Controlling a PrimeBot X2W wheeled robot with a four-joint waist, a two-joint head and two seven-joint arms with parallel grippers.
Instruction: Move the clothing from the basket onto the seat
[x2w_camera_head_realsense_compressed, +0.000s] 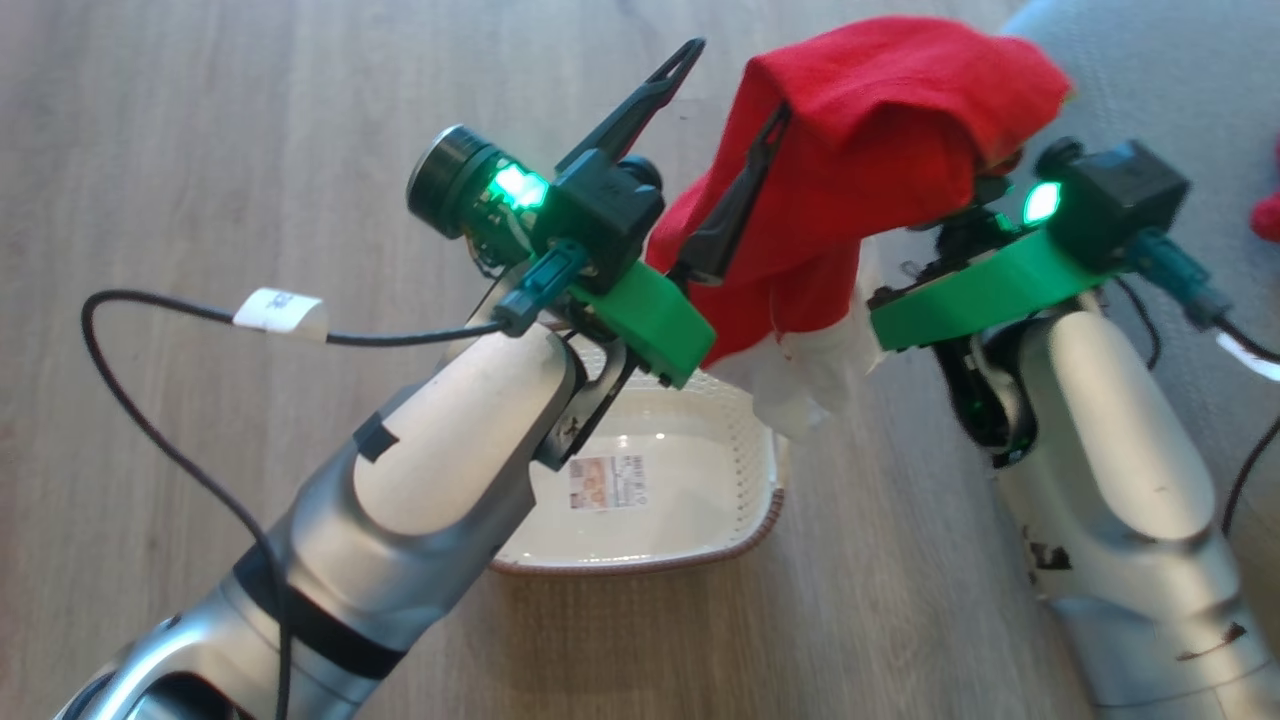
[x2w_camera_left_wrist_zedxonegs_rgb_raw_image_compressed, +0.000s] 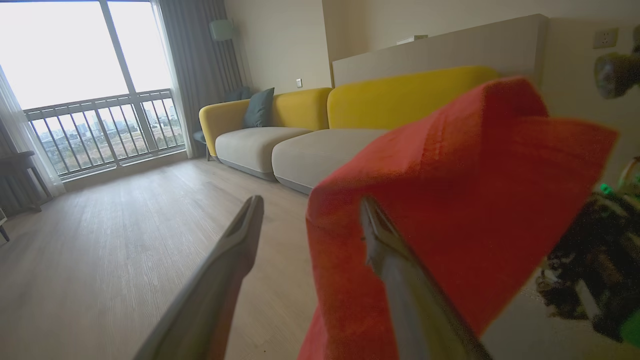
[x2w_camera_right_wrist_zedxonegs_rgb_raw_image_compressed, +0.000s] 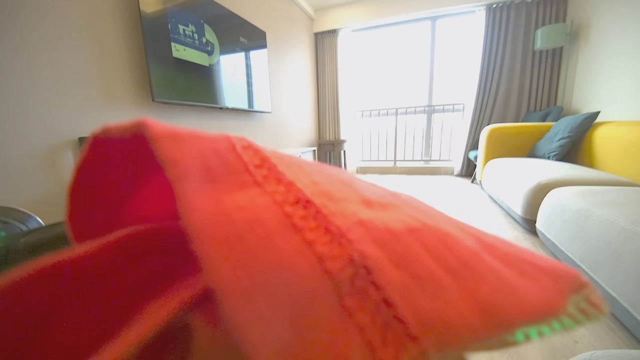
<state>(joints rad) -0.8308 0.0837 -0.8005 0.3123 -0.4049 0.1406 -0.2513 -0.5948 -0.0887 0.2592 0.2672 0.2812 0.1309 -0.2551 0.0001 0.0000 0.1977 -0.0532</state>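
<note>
At the upper centre of the head view, the clothing (x2w_camera_head_realsense_compressed: 880, 120) hangs in the air above the basket (x2w_camera_head_realsense_compressed: 762, 520). It is bunched over the right end effector (x2w_camera_head_realsense_compressed: 978, 190), which is clenched on the fabric and carries its weight, with white trim trailing toward the basket rim. The left end effector (x2w_camera_head_realsense_compressed: 735, 85) stands released with fingers spread, one finger lying against the red fold and the other clear of it, so it bears no load. This one-sided hold suits a swing toward the seat (x2w_camera_head_realsense_compressed: 1150, 60) at the upper right, which is judged to be the next step; the basket floor is bare but for its label (x2w_camera_head_realsense_compressed: 608, 482).
</note>
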